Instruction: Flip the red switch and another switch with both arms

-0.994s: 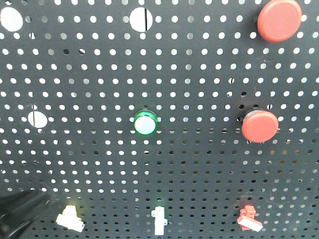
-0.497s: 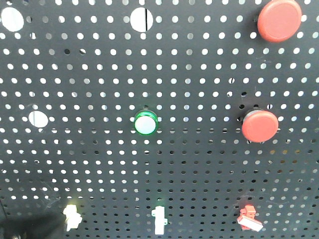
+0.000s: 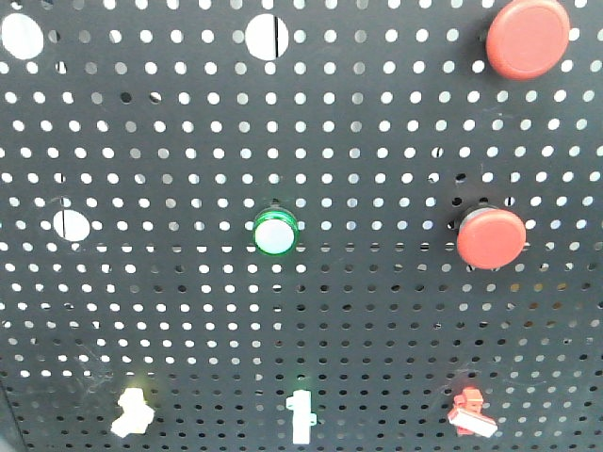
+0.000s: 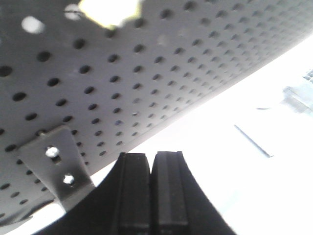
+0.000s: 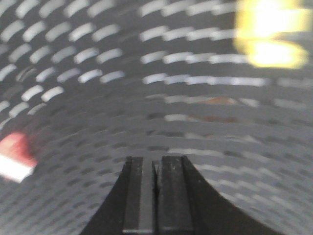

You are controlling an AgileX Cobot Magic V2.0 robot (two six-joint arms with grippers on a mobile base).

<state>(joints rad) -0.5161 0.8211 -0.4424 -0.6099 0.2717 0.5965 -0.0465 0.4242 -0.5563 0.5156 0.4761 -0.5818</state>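
Observation:
The red switch (image 3: 471, 415) sits low on the right of the black pegboard (image 3: 377, 311), and its white lever points down and to the right. The yellow switch (image 3: 132, 412) sits low on the left, its lever angled down-left. Neither arm shows in the front view. In the left wrist view my left gripper (image 4: 151, 157) is shut and empty just below the board's lower edge, with the yellow switch (image 4: 110, 10) a bright blur far above it. My right gripper (image 5: 152, 161) is shut and empty in front of the blurred board, with the red switch (image 5: 14, 159) off to its left.
A green-based toggle (image 3: 301, 419) stands between the two switches. A green round lamp (image 3: 275, 232) and two big red push buttons (image 3: 528, 38) (image 3: 491, 237) sit higher up. A metal bracket (image 4: 56, 166) hangs at the board's lower edge. A blurred yellow shape (image 5: 271, 36) is unclear.
The dark arm at the lower left of the front view has dropped out of frame. The yellow switch's lever now sits at a different angle, narrower and pointing down-left.

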